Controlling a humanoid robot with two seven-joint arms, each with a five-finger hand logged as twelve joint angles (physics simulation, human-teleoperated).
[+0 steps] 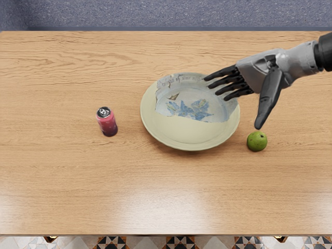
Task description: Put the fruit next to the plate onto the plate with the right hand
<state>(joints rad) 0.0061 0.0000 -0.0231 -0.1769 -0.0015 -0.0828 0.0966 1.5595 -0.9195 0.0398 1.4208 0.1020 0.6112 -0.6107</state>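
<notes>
Head view, looking down on a wooden table (62,176). Far left: small red can (107,121), upright, well apart from the plate and out of the working path; little risk there. Centre: shallow pale plate (193,138). Its raised rim is the likely snag, since a fruit carried low could clip the near edge and bounce off. Inside it only a blue leaf pattern and some faint markings, which look printed; no fruit or other object lies on it. Right of centre: right hand (258,71), arm entering from the right edge, held above the plate's right rim. Fingers (224,83) are spread and point left over the plate, thumb (268,101) hangs down toward the fruit, nothing grasped. Far right: small green fruit (257,141) on the table just beside the plate's right rim, below the thumb tip, apparently not touched. Main worry: the fruit is round and small, so a thumb coming down off-centre would probably nudge it rolling toward the table's right side. The hand sits over the plate rather than the fruit, so a closure here would catch nothing. Left arm not visible.
</notes>
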